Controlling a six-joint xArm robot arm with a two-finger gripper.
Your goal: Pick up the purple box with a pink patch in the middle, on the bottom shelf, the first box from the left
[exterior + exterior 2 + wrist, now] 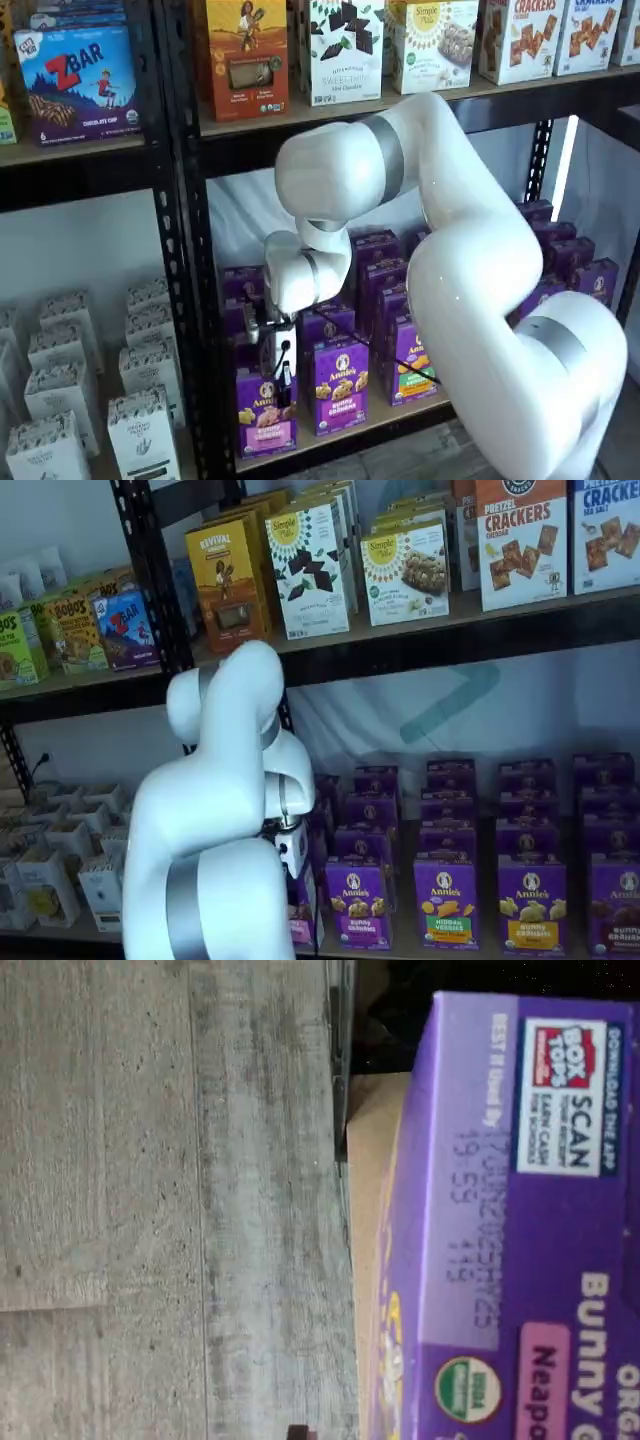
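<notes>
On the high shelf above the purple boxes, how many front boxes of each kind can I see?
Orange box: 1
Simple Mills boxes: 2
Crackers boxes: 2
Total: 5 front boxes in a shelf view

arm (470, 250): white, bent low across rack | gripper (283, 385): down over front of purple box (265, 410), jaws' gap unclear | box: upright, pink patch, front left of bottom shelf (390, 415) | more purple boxes (340, 385) alongside
</notes>
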